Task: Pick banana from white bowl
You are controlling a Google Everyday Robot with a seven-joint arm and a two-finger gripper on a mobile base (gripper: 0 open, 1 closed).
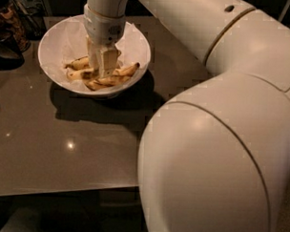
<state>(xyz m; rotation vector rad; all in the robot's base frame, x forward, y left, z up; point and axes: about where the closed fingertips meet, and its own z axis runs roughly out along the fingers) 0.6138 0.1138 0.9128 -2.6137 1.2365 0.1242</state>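
Tabletop: arm vert., gripper down in white bowl.

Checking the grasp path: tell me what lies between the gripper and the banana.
Nothing shows between them: in the camera view the gripper sits down inside the white bowl, right at the banana.

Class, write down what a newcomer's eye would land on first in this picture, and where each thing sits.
The bulky white robot arm fills the right side and foreground. At upper left, its gripper reaches down into the white bowl, close beside the banana. The bowl sits on a glossy dark table.
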